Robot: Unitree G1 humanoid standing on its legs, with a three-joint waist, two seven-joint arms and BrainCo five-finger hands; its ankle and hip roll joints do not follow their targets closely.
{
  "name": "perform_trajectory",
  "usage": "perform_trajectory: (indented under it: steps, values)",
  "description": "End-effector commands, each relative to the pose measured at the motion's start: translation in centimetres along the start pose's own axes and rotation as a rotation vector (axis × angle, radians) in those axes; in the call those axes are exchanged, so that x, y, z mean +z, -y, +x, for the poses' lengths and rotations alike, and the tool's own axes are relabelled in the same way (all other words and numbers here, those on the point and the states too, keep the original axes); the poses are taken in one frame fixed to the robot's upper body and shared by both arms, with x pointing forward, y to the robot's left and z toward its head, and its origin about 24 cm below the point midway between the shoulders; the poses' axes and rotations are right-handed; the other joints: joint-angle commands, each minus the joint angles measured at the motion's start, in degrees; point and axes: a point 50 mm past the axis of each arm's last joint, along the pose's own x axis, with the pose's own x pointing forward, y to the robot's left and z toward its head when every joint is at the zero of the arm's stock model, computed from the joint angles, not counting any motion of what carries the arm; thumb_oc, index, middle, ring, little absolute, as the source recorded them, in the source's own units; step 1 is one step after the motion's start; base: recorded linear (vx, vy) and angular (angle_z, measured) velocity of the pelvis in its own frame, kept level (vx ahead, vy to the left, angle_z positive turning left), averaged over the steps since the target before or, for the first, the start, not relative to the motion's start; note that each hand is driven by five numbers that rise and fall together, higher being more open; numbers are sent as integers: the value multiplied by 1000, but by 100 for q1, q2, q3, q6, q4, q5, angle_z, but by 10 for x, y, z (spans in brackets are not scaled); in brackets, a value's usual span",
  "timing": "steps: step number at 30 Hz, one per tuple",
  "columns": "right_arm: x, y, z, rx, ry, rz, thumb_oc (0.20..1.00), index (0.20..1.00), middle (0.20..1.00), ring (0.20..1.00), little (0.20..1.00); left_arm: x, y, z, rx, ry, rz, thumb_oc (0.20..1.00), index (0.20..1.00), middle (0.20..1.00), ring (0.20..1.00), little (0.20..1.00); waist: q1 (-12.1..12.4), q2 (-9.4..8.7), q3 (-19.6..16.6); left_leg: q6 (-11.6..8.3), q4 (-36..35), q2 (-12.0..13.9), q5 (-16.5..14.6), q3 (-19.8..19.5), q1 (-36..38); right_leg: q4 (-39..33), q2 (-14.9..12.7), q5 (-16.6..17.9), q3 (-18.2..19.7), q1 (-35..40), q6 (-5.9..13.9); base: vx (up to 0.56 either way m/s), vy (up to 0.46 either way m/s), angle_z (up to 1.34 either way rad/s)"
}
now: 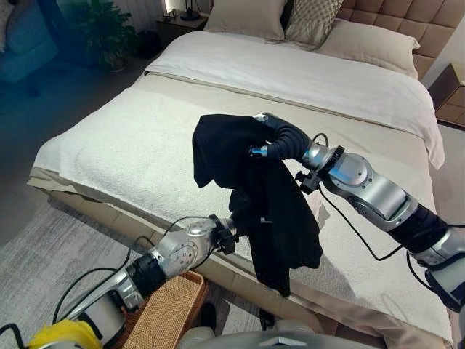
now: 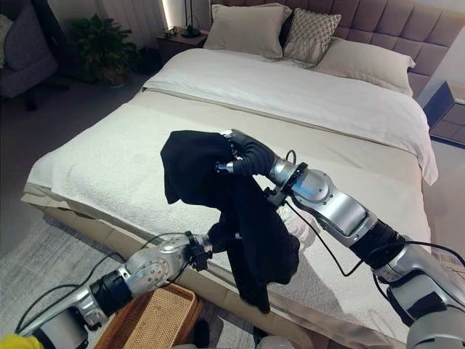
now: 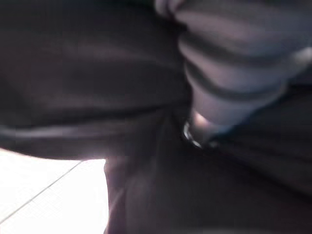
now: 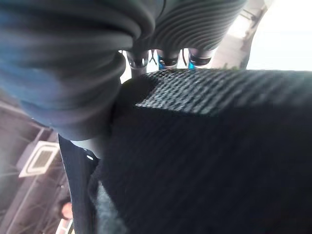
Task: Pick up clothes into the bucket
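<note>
- The wicker bucket point(image 1: 168, 309) is standing on the floor at the foot of the bed point(image 1: 131, 145), below the left arm.
- The left hand point(image 2: 221, 236) is reaching into the hanging black garment point(image 1: 272, 211); its fingers are mostly hidden in the cloth, so their state cannot be told.
- The right hand point(image 1: 280, 138) is holding the garment up above the bed, fingers curling over the top fold.

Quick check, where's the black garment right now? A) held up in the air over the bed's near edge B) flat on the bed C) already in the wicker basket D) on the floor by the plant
A: the black garment hangs off the right hand above the near edge of the bed, with the left hand reaching into its lower folds; the wicker basket below holds none of it.
</note>
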Motion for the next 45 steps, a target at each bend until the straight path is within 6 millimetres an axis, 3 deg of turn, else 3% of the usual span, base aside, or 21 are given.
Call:
perform_trajectory:
  steps: [1, 6, 7, 8, 12, 14, 15, 16, 17, 21, 28, 30, 34, 40, 45]
  values:
    - [27, 13, 3, -73, 171, -40, 200, 200, 200, 200, 200, -4, 1, 0, -52, 55, -90, 200, 200, 200, 200, 200, 17, -266, -309, 195, 4, -244, -406, 219, 177, 16, -228, 62, -80, 55, 330, 0, 0, 0]
    - [8, 20, -17, -178, 123, -4, 200, 200, 200, 200, 200, -15, -16, -23, 62, 142, -160, 200, 200, 200, 200, 200, 75, -265, -267, 248, 4, -265, -440, 239, 201, 16, -249, 64, -55, 72, 338, 0, 0, 0]
    - [6, 21, -21, -195, 115, -3, 721, 721, 721, 721, 721, -16, -18, -28, 84, 161, -170, 200, 200, 200, 200, 200, 92, -273, -261, 257, 4, -272, -442, 244, 203, 16, -253, 62, -46, 74, 340, 0, 0, 0]
    - [3, 23, -26, -224, 106, -4, 1000, 1000, 1000, 1000, 1000, -17, -22, -35, 116, 197, -190, 200, 200, 200, 200, 200, 114, -277, -247, 270, 4, -277, -444, 254, 204, 16, -259, 64, -44, 73, 340, 3, 9, -3]
    - [-9, 28, -44, -311, 66, 1, 1000, 1000, 1000, 1000, 1000, -18, -36, -61, 236, 308, -232, 200, 200, 200, 200, 200, 195, -277, -216, 301, 4, -303, -452, 236, 210, 16, -269, 50, -54, 95, 332, 14, 8, -4]
    - [-25, 31, -61, -392, 0, -12, 1000, 1000, 1000, 1000, 1000, -19, -51, -90, 385, 450, -270, 200, 200, 200, 200, 200, 289, -282, -191, 319, 4, -318, -457, 199, 224, 16, -283, 35, -73, 122, 321, 16, 1, -1]
    - [-25, 31, -61, -392, 0, -11, 1000, 1000, 1000, 1000, 1000, -19, -51, -90, 386, 450, -270, 200, 200, 200, 200, 200, 286, -283, -192, 319, 4, -318, -459, 197, 227, 16, -283, 33, -74, 127, 322, 28, 11, -3]
    - [-40, 33, -78, -471, -67, -2, 1000, 1000, 1000, 1000, 1000, -14, -63, -120, 550, 544, -203, 200, 200, 200, 200, 200, 343, -273, -169, 328, 4, -333, -456, 163, 237, 16, -290, 27, -106, 146, 316, 16, 7, -4]
    - [-40, 33, -78, -471, -68, -2, 1000, 1000, 1000, 1000, 1000, -14, -63, -120, 551, 543, -203, 200, 200, 200, 200, 200, 339, -275, -169, 328, 4, -333, -459, 160, 243, 16, -290, 24, -109, 154, 316, 0, 0, 0]
    - [-79, 28, -113, -626, -235, 61, 1000, 1000, 1000, 1000, 1000, -20, -79, -172, 891, 598, -80, 200, 200, 200, 200, 200, 450, -251, -117, 339, 4, -340, -443, 85, 254, 16, -304, -4, -178, 200, 301, 16, 6, 9]
    - [-149, 4, -176, -782, -663, 95, 1000, 1000, 1000, 1000, 1000, -36, -91, -235, 1385, 365, 219, 200, 200, 200, 200, 200, 551, -208, -29, 325, 4, -346, -415, -26, 281, 16, -299, -62, -315, 298, 271, 10, 9, 10]
    - [-170, -11, -200, -812, -816, 113, 1000, 1000, 1000, 1000, 1000, -43, -94, -248, 1497, 249, 300, 200, 200, 200, 200, 200, 548, -196, 1, 320, 4, -346, -410, -57, 288, 16, -297, -79, -346, 324, 262, 5, 15, 18]
    - [-193, -33, -228, -834, -1010, 139, 1000, 1000, 1000, 1000, 1000, -39, -97, -262, 1611, 59, 511, 200, 200, 200, 200, 200, 544, -188, 101, 310, 4, -341, -410, -75, 290, 16, -295, -89, -395, 339, 268, -14, 15, 10]
    - [-215, -62, -265, -804, -1273, 150, 1000, 1000, 1000, 1000, 1000, -49, -105, -274, 1682, -134, 592, 200, 200, 200, 200, 200, 526, -174, 304, 310, 13, -331, -385, -49, 255, 16, -295, -47, -384, 289, 291, -36, 20, 2]
    - [-224, -74, -289, -762, -1441, 130, 1000, 1000, 1000, 1000, 1000, -71, -112, -282, 1698, -300, 549, 200, 200, 200, 200, 200, 512, -168, 415, 306, 28, -317, -362, -15, 218, 17, -285, -8, -347, 230, 303, -26, 13, -4]
